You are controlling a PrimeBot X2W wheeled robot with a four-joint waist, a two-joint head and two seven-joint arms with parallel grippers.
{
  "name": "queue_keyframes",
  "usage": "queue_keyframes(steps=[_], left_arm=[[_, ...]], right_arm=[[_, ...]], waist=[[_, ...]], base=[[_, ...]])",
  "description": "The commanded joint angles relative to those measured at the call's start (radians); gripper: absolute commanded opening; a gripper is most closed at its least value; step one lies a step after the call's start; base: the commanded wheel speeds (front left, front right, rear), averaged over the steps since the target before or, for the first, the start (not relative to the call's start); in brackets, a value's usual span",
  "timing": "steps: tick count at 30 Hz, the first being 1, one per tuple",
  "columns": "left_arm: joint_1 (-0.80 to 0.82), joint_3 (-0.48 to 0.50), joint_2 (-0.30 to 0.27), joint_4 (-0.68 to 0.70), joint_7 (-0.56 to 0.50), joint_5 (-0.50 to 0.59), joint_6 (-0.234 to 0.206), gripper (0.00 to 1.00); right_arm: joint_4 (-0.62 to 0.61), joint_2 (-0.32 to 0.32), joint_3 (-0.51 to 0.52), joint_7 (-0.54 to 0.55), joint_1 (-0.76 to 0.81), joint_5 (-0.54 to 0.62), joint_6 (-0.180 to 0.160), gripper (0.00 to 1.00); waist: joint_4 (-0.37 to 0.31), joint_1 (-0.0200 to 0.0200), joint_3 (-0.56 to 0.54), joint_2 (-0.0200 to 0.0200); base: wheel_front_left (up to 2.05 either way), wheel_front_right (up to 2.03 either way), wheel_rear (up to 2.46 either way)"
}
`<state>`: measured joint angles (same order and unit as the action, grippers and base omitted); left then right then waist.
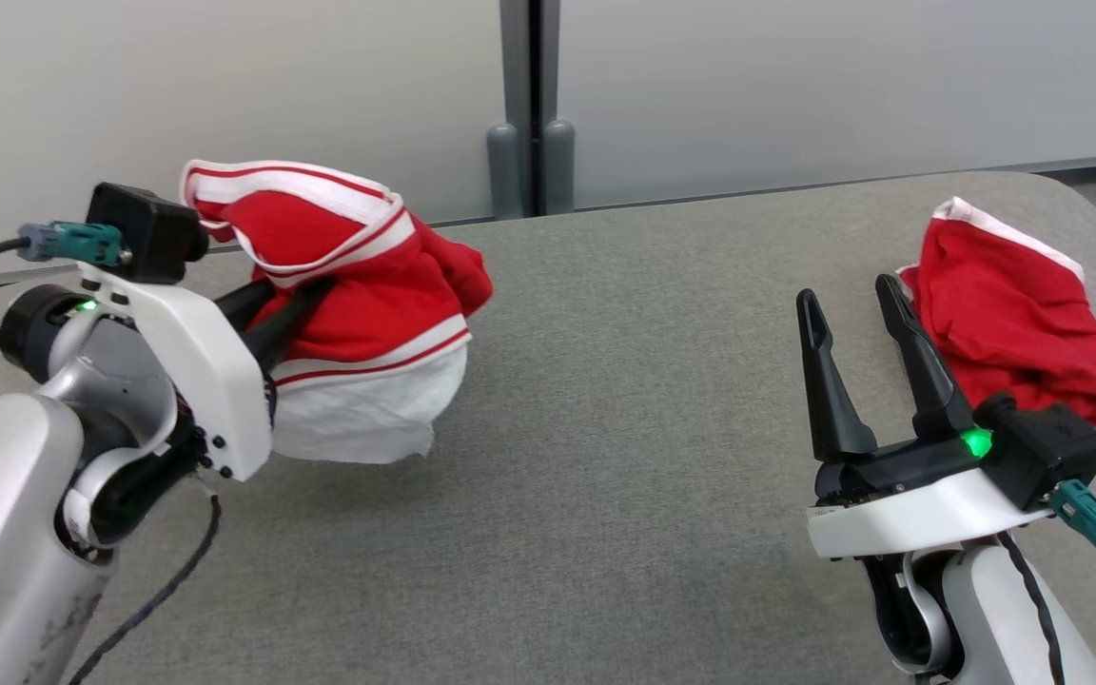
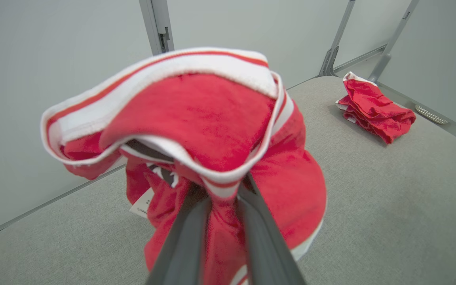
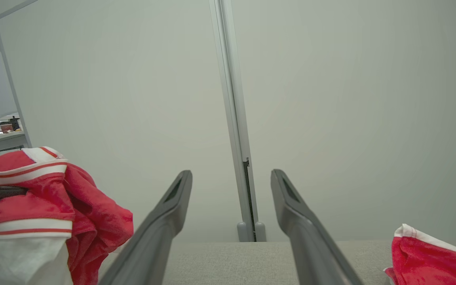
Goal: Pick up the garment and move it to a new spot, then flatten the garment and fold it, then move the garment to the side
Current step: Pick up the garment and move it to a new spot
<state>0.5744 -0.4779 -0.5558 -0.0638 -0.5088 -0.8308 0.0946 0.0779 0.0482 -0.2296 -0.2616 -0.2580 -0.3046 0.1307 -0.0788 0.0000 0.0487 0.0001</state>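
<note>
Head view puts the garment at the left end of the grey table, bunched up and raised in the left claw. The claw's dark fingers are pinched tight on a fold just under the red-and-white striped band. The right claw stands with its jaws wide apart and nothing between them, just beside the other red garment, which lies in a heap at the table's right end.

The held cloth looks light and entirely limp. It droops around the fingers in the left wrist view and will likely take whatever shape gravity gives it, so one pinch point probably cannot spread it flat. I judge the ribbed band to be the firmest and least slippery place to grip. A second hold farther along that band, or at a hem corner, should open it out.

Much is hidden. The left fingertips are buried in folds, and the garment's outline, its sleeves or legs, and a small label cannot be read. I cannot tell whether the lowest white fold touches the table.
</note>
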Motion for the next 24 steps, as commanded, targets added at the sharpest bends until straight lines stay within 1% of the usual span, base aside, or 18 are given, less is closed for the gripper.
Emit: queue_keyframes(steps=[1, 5, 7, 10, 13, 19, 20, 21, 22, 24], left_arm=[[-0.018, -0.005, 0.005, 0.017, 0.011, 0.014, -0.012, 0.00], [-0.046, -0.022, 0.050, 0.061, 0.073, 0.044, -0.033, 0.00], [-0.064, -0.043, 0.062, 0.056, 0.104, 0.078, -0.043, 0.00], [-0.094, -0.075, 0.110, 0.032, 0.151, 0.100, -0.051, 0.00], [-0.133, -0.100, 0.163, -0.036, 0.203, 0.095, -0.046, 0.00], [-0.164, -0.138, 0.262, -0.255, 0.347, 0.105, -0.014, 0.00], [-0.161, -0.141, 0.277, -0.285, 0.369, 0.101, -0.007, 0.24], [-0.156, -0.148, 0.288, -0.314, 0.379, 0.097, -0.001, 0.54], [-0.149, -0.156, 0.295, -0.338, 0.388, 0.097, 0.004, 1.00], [-0.127, -0.162, 0.305, -0.370, 0.410, 0.100, 0.012, 1.00]], right_arm=[[-0.004, 0.004, 0.007, -0.005, 0.008, 0.006, 0.000, 1.00], [-0.011, 0.005, 0.019, -0.005, 0.007, 0.014, 0.000, 1.00], [-0.013, 0.005, 0.022, -0.005, 0.007, 0.015, 0.000, 1.00], [-0.016, 0.005, 0.019, -0.005, 0.003, 0.014, 0.000, 1.00], [-0.011, 0.005, 0.011, -0.005, -0.002, 0.008, 0.000, 1.00], [-0.001, 0.005, -0.004, -0.005, -0.009, 0.001, 0.000, 1.00], [0.000, 0.005, -0.004, -0.005, -0.011, 0.002, 0.000, 1.00], [0.001, 0.005, -0.002, -0.005, -0.011, 0.004, 0.000, 1.00], [0.002, 0.005, 0.000, -0.005, -0.009, 0.006, 0.000, 1.00], [0.005, 0.005, 0.002, -0.005, -0.001, 0.010, 0.000, 1.00]], waist=[[-0.038, 0.0000, 0.006, -0.0001], [-0.085, 0.0000, 0.020, -0.0001], [-0.104, 0.0000, 0.027, -0.0001], [-0.129, 0.0000, 0.036, -0.0001], [-0.149, 0.0000, 0.041, -0.0001], [-0.174, 0.0000, 0.052, -0.0001], [-0.175, 0.0000, 0.053, -0.0001], [-0.175, 0.0000, 0.054, -0.0001], [-0.173, 0.0000, 0.053, -0.0001], [-0.166, 0.0000, 0.049, -0.0001]], base=[[0.00, 0.00, 0.00], [0.00, 0.00, 0.00], [0.00, 0.00, 0.00], [0.00, 0.00, 0.00], [0.00, 0.00, 0.00], [0.00, 0.00, 0.00], [0.00, 0.00, 0.00], [0.00, 0.00, 0.00], [0.00, 0.00, 0.00], [0.00, 0.00, 0.00]])
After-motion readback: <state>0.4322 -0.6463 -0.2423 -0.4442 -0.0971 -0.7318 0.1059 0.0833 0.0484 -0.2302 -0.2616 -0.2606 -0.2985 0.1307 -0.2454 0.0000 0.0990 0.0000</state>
